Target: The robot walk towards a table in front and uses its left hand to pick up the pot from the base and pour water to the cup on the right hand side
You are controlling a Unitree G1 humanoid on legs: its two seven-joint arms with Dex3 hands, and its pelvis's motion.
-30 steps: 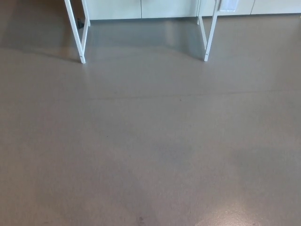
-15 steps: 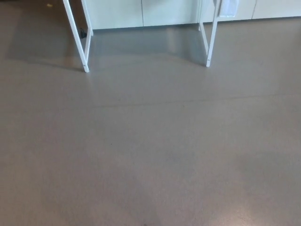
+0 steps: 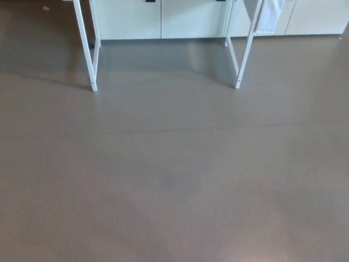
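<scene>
Bare floor ahead, with the legs of a white bench and pale cabinets at the top edge.

The grey-brown floor (image 3: 174, 174) fills nearly the whole head view, crossed by a faint seam. Behind it, pale cabinets (image 3: 163, 19) run along the top edge. In front of them stand the bench's white legs, one pair at left (image 3: 87, 49) and one at right (image 3: 242, 52); its top is out of frame, so pot and cup cannot be seen. Neither hand shows, so the state of the fingers cannot be told.

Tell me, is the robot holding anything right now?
It cannot be told: neither hand shows. The grey floor, the white metal table legs and pale cabinets are in view.
</scene>
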